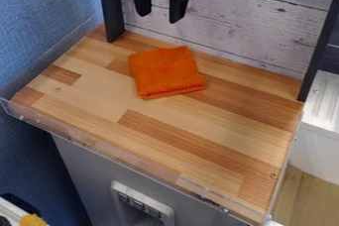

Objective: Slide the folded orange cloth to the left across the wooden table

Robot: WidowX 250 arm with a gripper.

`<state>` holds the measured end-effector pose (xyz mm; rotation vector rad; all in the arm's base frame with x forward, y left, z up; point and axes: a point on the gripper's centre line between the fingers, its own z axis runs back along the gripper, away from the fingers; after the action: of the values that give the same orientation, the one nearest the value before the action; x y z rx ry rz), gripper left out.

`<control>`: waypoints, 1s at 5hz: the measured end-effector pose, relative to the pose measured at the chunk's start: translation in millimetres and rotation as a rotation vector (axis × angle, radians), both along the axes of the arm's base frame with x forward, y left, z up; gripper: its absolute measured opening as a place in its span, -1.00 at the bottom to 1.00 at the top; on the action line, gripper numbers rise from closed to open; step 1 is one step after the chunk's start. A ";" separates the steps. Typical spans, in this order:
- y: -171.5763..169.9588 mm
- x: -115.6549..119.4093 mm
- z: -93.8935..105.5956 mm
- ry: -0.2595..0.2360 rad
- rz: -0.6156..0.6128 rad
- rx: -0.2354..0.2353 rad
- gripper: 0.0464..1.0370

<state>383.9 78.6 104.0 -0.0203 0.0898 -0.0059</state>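
From here I see the black pincer (159,18) hanging spread and empty beyond the folded orange cloth (167,72) lying toward the back of the wooden desk (96,91), seemingly at the approach step, where the next move calls for careful lowering and alignment.

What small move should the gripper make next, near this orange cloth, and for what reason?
I would probably bring the gripper forward over the folded orange cloth, keeping its fingers apart, before lowering it. It hangs open and empty near the whitish back boards, while the cloth lies flat on the wooden surface, nearer the camera.
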 end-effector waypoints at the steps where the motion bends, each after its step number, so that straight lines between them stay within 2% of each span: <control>1: -2.0 -2.5 -4.9 0.010 0.037 0.000 0.92; 2: -12.3 -11.0 -16.3 0.023 0.085 0.007 0.92; 3: -23.5 -18.0 -5.0 -0.046 0.125 0.023 0.92; 4: -25.6 -26.2 -7.2 -0.094 0.173 0.031 0.84; 5: -26.8 -34.2 -17.2 -0.123 0.212 0.034 0.32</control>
<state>349.7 51.8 86.8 0.0043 -0.0352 0.2059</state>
